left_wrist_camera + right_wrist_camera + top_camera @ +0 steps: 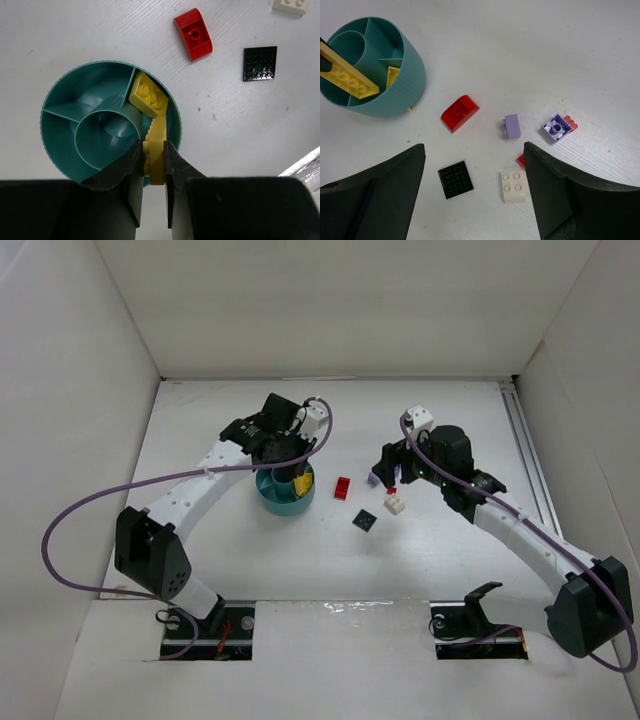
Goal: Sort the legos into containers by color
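on my far left the left gripper [152,150] is pinched nearly closed on a long yellow plate [157,131], holding one end by its broad faces, directly over the teal dish [50,100]. the plate's long axis runs straight out from the jaws. from the right wrist camera i see it tilted, with the held end raised above the rim, the free end pointing down into a wedge section and the studs facing up. that wedge is on the side of the dish nearest the loose bricks, beside the central cup [107,132]. a shorter yellow brick [148,95] lies in the same wedge, right at the plate's lower end. moving right across the table [300,570], a red curved brick [343,487] lies near the dish, its long axis running roughly away from the arm bases in the overhead view. a square black plate [365,521] lies flat with studs up, a little nearer the bases. next comes a small lavender brick [512,125]; i can't tell which way its studs face. a white brick [513,186] sits studs up, with a small red piece [521,160] just beside its corner. further right an upturned lavender brick [557,127] shows its hollow underside, with a red brick [571,121] touching its far edge. the right gripper [473,160] hangs above this cluster with its jaws spread wide and nothing between them.
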Motion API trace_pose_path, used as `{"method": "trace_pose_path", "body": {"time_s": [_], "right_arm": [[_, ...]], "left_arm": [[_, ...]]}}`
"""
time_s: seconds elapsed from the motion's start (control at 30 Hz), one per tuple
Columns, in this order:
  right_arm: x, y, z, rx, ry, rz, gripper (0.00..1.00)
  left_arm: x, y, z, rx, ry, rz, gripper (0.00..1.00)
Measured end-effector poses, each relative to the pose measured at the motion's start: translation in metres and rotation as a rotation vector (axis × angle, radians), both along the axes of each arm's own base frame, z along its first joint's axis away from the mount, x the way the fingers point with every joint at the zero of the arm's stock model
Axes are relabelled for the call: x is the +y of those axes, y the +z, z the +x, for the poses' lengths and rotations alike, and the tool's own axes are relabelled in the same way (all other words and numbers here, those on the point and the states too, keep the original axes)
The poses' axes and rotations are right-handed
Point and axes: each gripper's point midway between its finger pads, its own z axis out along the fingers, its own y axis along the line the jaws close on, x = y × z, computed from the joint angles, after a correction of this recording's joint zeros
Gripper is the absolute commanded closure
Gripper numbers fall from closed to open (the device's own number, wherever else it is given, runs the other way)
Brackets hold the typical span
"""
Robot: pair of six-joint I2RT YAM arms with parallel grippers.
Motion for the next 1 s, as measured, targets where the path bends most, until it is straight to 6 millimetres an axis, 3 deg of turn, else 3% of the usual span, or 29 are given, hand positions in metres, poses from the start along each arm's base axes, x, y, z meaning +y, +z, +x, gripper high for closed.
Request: {"method": "trace_pose_path", "body": {"time_s": [0.2, 0.37, 0.57, 0.67, 0.9, 1.0], "right_arm": [[-0.01, -0.005, 0.002, 0.02, -0.03, -0.011, 0.16], [-0.021, -0.011, 0.003, 0.051, -0.056, -0.023, 0.16], [-0.034, -0.029, -0.003, 0.111, -0.06, -0.066, 0.19], [-0.042, -0.05, -0.013, 0.156, -0.052, -0.11, 0.19], [-0.056, -0.103, -0.045, 0.292, -0.022, -0.23, 0.15], [-0.057, -0.116, -0.044, 0.316, -0.024, -0.265, 0.15]], "left_arm": [[-0.003, -0.007, 0.0, 0.015, -0.009, 0.013, 0.75], [-0.003, -0.008, 0.001, 0.009, -0.008, 0.017, 0.43], [-0.002, -0.003, 0.01, -0.028, 0.007, 0.012, 0.36], [-0.001, 0.017, 0.019, -0.096, 0.022, -0.037, 0.3], [-0.002, 0.108, 0.037, -0.332, 0.058, -0.189, 0.28], [-0.004, 0.124, 0.043, -0.379, 0.068, -0.216, 0.26]]}}
